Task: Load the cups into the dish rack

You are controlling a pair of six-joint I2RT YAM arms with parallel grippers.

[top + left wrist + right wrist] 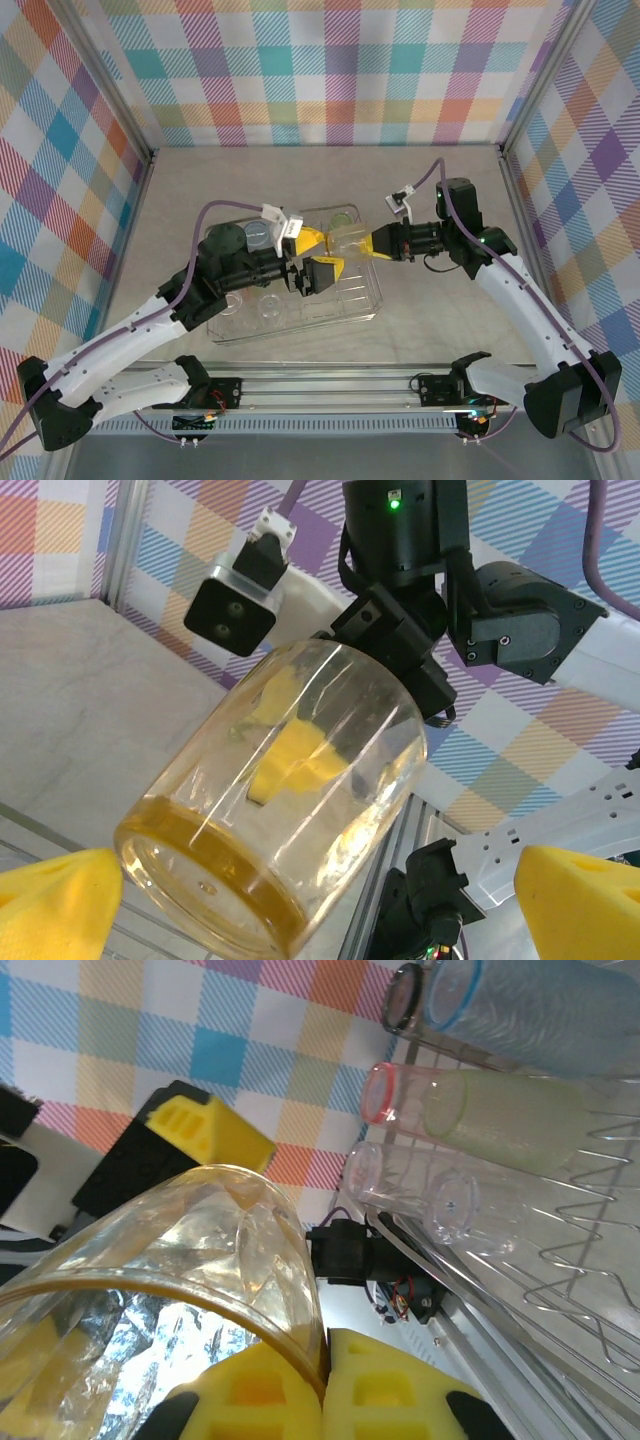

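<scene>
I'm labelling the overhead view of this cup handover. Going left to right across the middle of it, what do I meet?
smoky grey cup → left gripper, open → orange cup → right gripper, shut on that cup's rim

Bright even light, faint shadows, glare on orange cup [200, 820], foreground blurred.

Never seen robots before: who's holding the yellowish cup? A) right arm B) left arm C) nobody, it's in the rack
A: the right arm's jaws pinch the rim of the yellowish cup; the left arm's jaws stand wide open near it.
</scene>
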